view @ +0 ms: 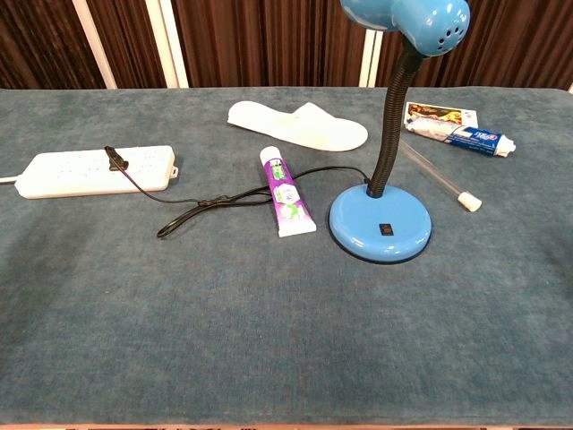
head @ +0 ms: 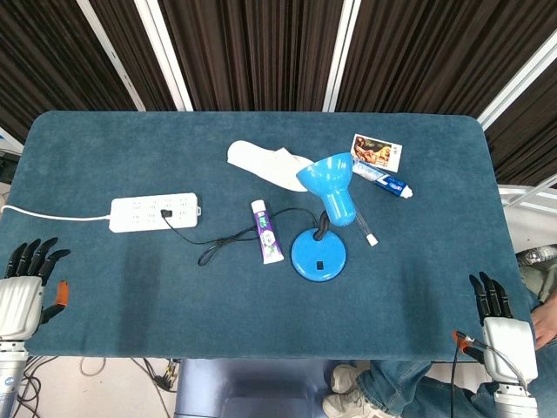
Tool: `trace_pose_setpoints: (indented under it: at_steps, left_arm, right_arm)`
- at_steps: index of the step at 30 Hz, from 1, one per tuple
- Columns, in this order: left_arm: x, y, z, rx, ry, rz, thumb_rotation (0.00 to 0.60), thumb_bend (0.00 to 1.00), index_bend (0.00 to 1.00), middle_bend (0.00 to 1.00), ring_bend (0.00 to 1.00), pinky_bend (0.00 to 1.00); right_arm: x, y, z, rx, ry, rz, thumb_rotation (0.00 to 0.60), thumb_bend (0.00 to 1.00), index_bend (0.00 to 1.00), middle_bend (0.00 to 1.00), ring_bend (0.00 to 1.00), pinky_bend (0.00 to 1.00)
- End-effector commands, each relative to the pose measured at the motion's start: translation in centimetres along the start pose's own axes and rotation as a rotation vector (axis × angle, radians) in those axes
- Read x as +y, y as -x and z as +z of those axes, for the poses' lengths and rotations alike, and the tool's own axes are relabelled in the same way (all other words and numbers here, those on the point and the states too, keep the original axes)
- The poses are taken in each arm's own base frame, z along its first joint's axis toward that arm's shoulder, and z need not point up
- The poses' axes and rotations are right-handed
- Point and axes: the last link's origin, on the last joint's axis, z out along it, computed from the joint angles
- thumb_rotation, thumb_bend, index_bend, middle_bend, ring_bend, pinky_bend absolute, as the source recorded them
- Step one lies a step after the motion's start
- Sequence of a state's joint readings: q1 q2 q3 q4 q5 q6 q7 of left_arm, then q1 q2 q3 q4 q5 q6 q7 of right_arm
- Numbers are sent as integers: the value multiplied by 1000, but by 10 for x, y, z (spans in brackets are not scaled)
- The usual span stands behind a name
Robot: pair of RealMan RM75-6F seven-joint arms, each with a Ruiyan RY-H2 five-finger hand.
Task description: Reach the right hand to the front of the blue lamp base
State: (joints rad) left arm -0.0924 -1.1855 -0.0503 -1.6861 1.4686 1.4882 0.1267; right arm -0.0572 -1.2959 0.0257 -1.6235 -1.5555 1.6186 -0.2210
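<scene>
Reach not begun: right hand (head: 503, 324), fingers apart and empty, sits at the desk (head: 104, 296) edge, well apart from lamp base (head: 318, 256).

The round, glossy blue lamp base (head: 318, 255) (view: 380, 226) sat flat on the teal cloth-covered table (head: 418, 209) (view: 269, 340), right of centre, a small dark switch on its near top face; its black gooseneck rose from the far edge, leaning right to the blue shade
</scene>
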Motion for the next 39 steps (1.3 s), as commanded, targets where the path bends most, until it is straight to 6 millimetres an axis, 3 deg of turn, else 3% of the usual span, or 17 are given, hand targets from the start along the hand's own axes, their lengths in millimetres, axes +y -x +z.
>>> trace_pose_setpoints:
  at_steps: [1,25,33,39]
  left_arm:
    - [0,0,0,-2,-1,1,600,566,215,69,9,0]
    - [0,1,0,-3,-3,4,600,565,215,70,9,0]
    - [0,-1,0,1,-9,-7,600,566,215,70,10,0]
    - [1,0,0,-6,-8,-10,600,566,215,70,10,0]
  right_arm:
    - [0,0,0,-1,1,-1,600,222,9,70,102,924]
    - [0,2,1,-40,-2,38,600,221,9,70,150,997]
    - [-12,3,1,-68,-93,91,600,221,9,182,352,1000]
    - [-32,11,23,-190,-192,103,600,230,9,297,516,1000]
